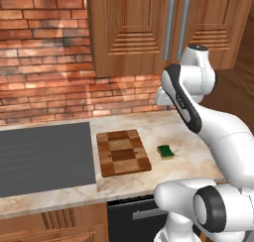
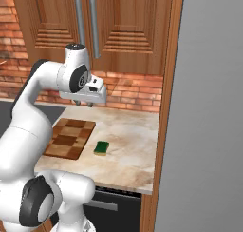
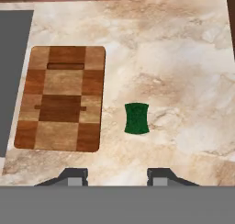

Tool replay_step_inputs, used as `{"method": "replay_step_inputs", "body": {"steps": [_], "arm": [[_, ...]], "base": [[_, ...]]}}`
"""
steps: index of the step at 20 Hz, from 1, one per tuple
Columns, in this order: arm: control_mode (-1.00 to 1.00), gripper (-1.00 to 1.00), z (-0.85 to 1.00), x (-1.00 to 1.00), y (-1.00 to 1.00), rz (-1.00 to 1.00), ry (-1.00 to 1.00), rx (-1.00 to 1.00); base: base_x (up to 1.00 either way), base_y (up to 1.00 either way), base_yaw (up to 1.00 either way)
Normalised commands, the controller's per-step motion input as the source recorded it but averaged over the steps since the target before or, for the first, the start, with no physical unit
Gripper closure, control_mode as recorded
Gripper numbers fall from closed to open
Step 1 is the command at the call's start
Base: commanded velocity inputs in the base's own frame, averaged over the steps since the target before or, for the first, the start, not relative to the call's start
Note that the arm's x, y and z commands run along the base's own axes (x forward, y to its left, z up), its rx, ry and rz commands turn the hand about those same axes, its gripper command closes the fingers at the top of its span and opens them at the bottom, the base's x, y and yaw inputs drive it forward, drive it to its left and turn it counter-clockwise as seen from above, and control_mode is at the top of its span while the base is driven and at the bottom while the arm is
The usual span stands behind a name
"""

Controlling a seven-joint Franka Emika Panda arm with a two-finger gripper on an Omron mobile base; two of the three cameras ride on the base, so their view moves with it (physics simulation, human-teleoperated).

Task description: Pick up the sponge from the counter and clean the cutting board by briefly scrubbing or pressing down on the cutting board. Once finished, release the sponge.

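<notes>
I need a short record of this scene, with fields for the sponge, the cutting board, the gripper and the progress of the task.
sponge: sponge lies on the counter, beside the cutting board, not touching it
cutting board: cutting board flat on the counter, next to the cooktop, nothing on it
gripper: gripper open, high above the counter, holding nothing
progress: sponge not yet picked up

- The hand (image 2: 84,103) hangs high above the desk (image 3: 183,58), fingertips spread, with open air beneath it down to the stone.
- The sponge (image 3: 137,118) lies alone on bare desk — free stone on every side, a clear gap between it and the cutting board (image 3: 64,99).
- The cutting board lies flat and low, nothing on top.
- Beside the board, on the side away from the sponge, sits the flat cooktop (image 1: 44,156), level with the desk.
- Overhead, the wooden cabinets (image 1: 149,28) and brick wall (image 1: 44,62) close off the back.
- A tall grey panel (image 2: 209,107) walls the desk's right end.
</notes>
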Motion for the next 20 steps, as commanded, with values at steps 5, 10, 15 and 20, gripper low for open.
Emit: {"method": "replay_step_inputs", "body": {"steps": [5, 10, 15, 20], "arm": [[-1.00, -1.00, -0.30, -0.16, -0.04, -0.05, 0.06, 0.00], [-1.00, -1.00, -0.74, -0.17, -0.07, -0.13, 0.29, 0.00], [-1.00, -1.00, -0.53, 0.00, 0.00, -0.02, 0.10, -0.04], [-1.00, -1.00, -0.62, 0.07, -0.01, 0.00, 0.08, -0.08]], "base": [[0.00, 0.00, 0.00], [0.00, 0.00, 0.00], [0.00, 0.00, 0.00], [0.00, 0.00, 0.00]]}}
